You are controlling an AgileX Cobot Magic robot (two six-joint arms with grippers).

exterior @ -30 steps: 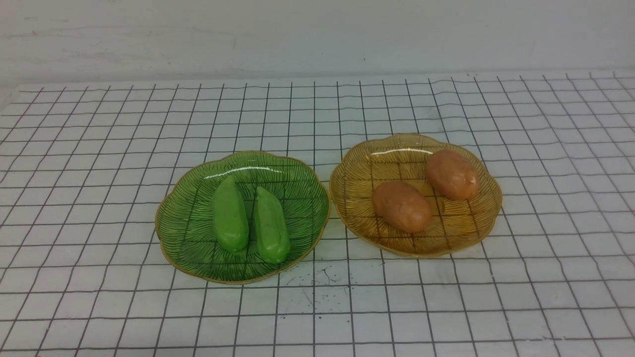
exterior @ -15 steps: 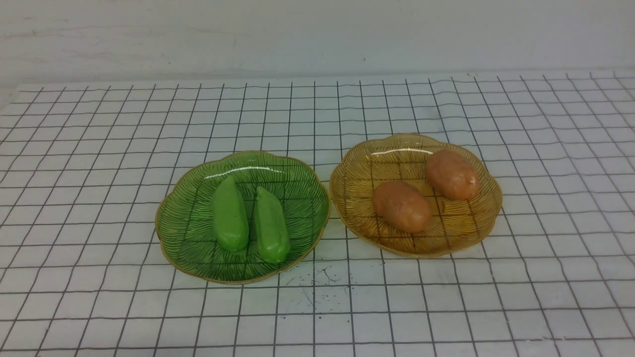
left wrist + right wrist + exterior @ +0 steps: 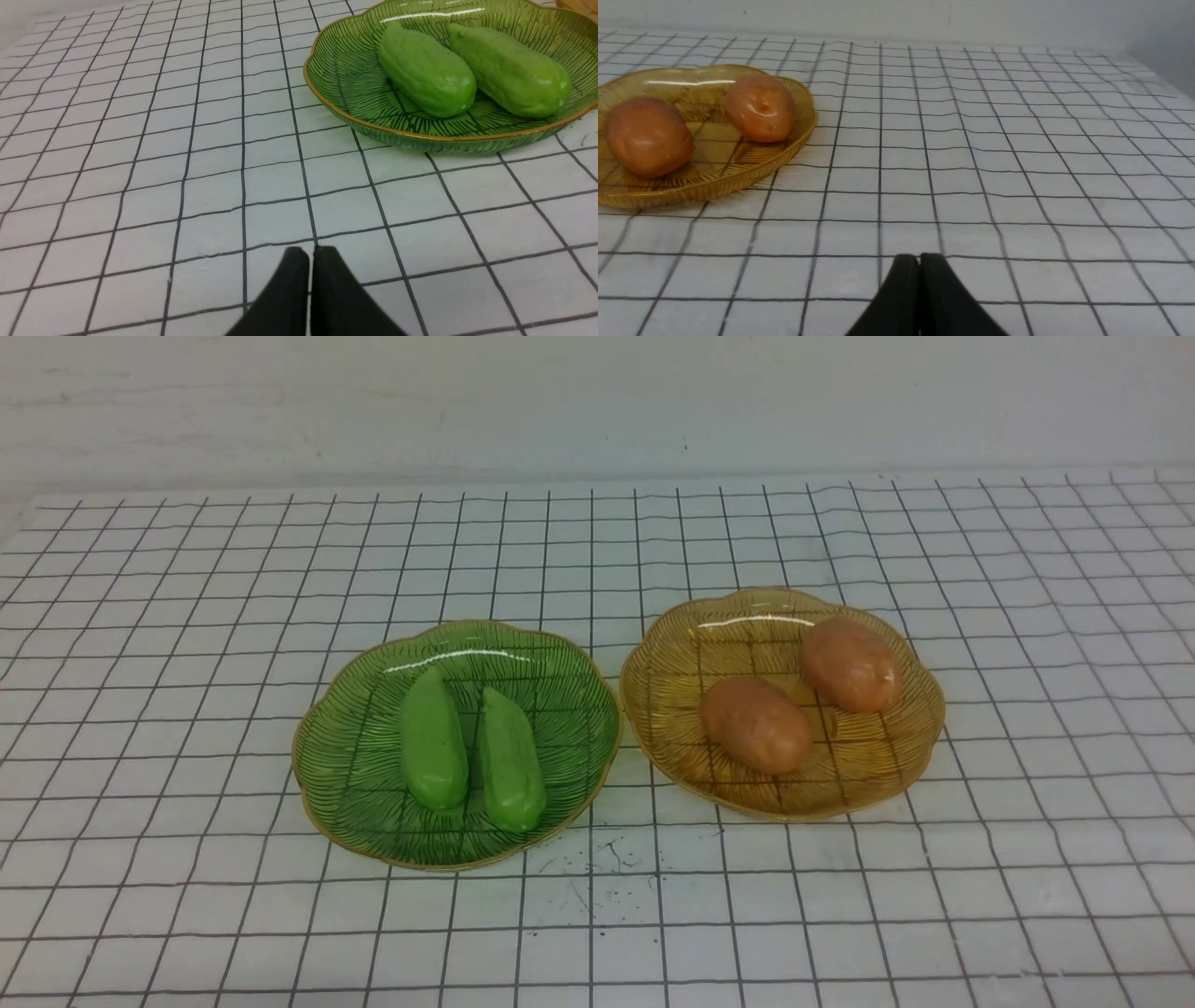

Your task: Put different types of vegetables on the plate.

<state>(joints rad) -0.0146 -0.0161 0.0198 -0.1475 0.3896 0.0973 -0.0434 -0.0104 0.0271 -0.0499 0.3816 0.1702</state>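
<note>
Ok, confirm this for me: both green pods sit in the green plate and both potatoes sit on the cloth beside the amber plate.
Not quite. The two potatoes lie inside the amber plate, not beside it on the cloth, as the front view shows. The green pods do sit in the green plate.

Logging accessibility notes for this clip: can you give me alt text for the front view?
Two scalloped glass dishes sit side by side on a white grid-lined tablecloth: a green dish on the left holding two green pods, and an amber dish on the right holding two orange-brown potatoes. No robot arm shows.
</note>
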